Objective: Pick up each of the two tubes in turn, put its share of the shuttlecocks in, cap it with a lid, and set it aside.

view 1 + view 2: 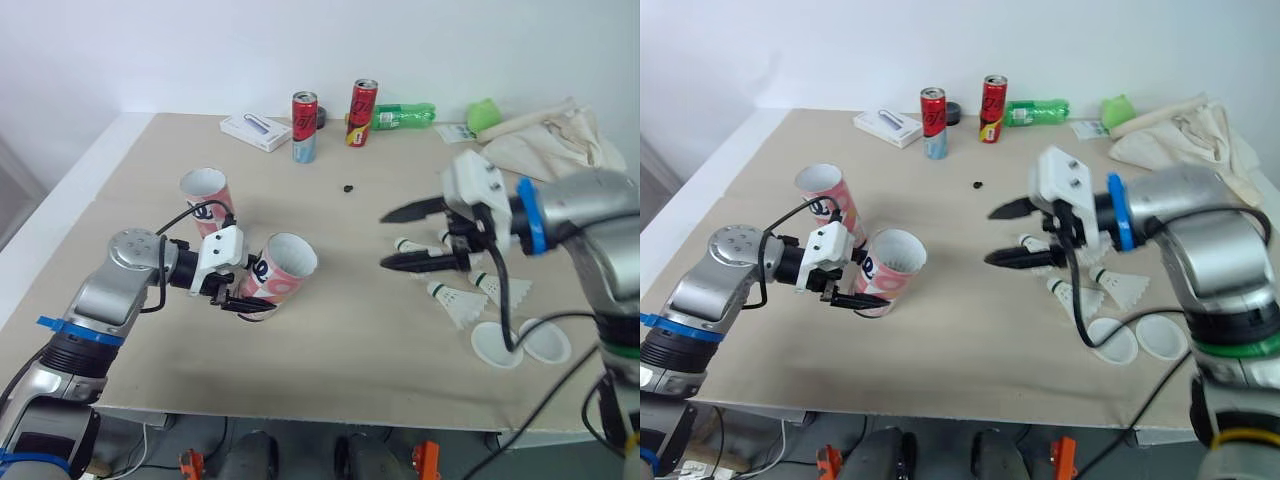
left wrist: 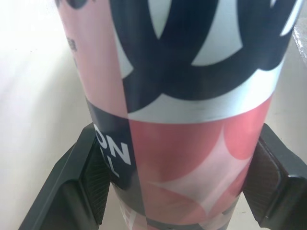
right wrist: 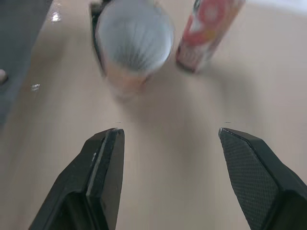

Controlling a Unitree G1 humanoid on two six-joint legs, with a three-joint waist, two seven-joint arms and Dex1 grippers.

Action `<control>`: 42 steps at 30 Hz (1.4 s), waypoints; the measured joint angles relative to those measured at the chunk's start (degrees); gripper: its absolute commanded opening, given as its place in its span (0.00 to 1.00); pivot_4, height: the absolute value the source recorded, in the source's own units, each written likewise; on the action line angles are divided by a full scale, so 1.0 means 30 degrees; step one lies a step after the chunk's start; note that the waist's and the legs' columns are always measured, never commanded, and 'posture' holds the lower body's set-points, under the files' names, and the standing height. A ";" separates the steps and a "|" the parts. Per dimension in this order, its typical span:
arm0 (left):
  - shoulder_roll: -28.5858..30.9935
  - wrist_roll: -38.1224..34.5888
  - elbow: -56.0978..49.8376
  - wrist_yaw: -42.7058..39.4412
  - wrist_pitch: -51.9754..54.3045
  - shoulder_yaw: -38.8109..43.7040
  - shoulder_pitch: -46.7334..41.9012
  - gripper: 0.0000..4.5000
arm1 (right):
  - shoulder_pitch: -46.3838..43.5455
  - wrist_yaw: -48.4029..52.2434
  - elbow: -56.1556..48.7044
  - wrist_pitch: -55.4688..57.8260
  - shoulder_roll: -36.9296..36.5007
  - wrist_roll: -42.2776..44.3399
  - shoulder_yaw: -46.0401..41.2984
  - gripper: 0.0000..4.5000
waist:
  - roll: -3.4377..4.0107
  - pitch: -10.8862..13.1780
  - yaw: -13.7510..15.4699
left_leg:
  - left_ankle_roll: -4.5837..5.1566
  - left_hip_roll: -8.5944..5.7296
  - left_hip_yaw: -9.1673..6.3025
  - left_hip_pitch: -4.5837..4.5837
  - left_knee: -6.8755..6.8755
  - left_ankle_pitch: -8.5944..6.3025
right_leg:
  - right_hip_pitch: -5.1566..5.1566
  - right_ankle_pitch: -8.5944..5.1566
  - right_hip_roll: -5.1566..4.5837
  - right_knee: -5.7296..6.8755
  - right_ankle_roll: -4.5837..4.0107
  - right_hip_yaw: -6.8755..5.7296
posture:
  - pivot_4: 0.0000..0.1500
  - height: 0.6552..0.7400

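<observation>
Pale tabletop [image 1: 350,370] fills most of the head view, with a white wall behind it. A crumpled cloth bag [image 1: 560,145] lies in the upper right of the frame.

The left gripper [image 1: 243,292], at lower left, is clamped on the pink tube [image 1: 280,268]. The wrist view shows a pad pressed to each side of its lower wall. That tube is tilted, with its open mouth towards the middle of the frame. I cannot tell if its base is off the table. White feathers show inside it.

The right gripper [image 1: 398,238], right of centre, hangs over bare table with its fingers wide apart and nothing between them.

A second tube [image 1: 208,195] stands upright just above and left of the held one, open and apparently empty.

Two cans [image 1: 304,127], a green bottle [image 1: 405,115] and a white box [image 1: 255,132] line the top centre.

Several shuttlecocks [image 1: 455,300] lie loose on the table at right, just beside the open gripper. Two white lids [image 1: 497,345] lie flat below them.

By my reading the job is under way. One tube is gripped and at least partly loaded, but neither is capped. Lidding and setting aside remain for both, and filling at least for the second.
</observation>
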 measured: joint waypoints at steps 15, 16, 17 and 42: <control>0.0066 -0.0070 -0.0108 0.0289 -0.0234 -0.0003 0.0346 0.72 | 1.5127 -0.5388 -0.6549 0.3811 0.0810 0.0383 -1.0068 0.75 | -0.0007 -0.0011 0.0089 | 0.0002 0.0007 0.0029 0.0077 0.0007 0.0011 | 0.0058 -0.0069 0.0038 -0.0003 0.0154 0.0009 | 1.00 0.91; 0.0066 -0.0070 -0.0107 0.0290 -0.0236 -0.0005 0.0345 0.72 | 1.5228 -0.5575 -0.6535 0.3813 0.0995 0.0446 -1.0069 0.75 | -0.0007 -0.0011 0.0085 | 0.0004 0.0007 0.0036 0.0079 0.0007 0.0012 | 0.0057 -0.0067 0.0039 -0.0004 0.0157 0.0009 | 1.00 0.91; 0.0065 -0.0069 -0.0106 0.0294 -0.0241 -0.0012 0.0342 0.72 | 1.5247 -0.5905 -0.6456 0.3773 0.1347 0.0616 -1.0041 0.75 | -0.0008 -0.0011 0.0080 | 0.0004 0.0007 0.0038 0.0082 0.0007 0.0013 | 0.0059 -0.0066 0.0039 -0.0004 0.0158 0.0009 | 1.00 0.91; -0.0012 -0.0111 0.0057 0.0351 -0.0198 -0.0048 0.0242 0.72 | 1.3775 -0.8958 -0.1754 0.2235 0.2513 0.0671 -0.6212 0.75 | -0.0023 -0.0020 0.0078 | 0.0016 -0.0003 0.0049 0.0076 0.0006 0.0015 | 0.0055 -0.0068 0.0033 -0.0005 0.0168 0.0022 | 1.00 0.91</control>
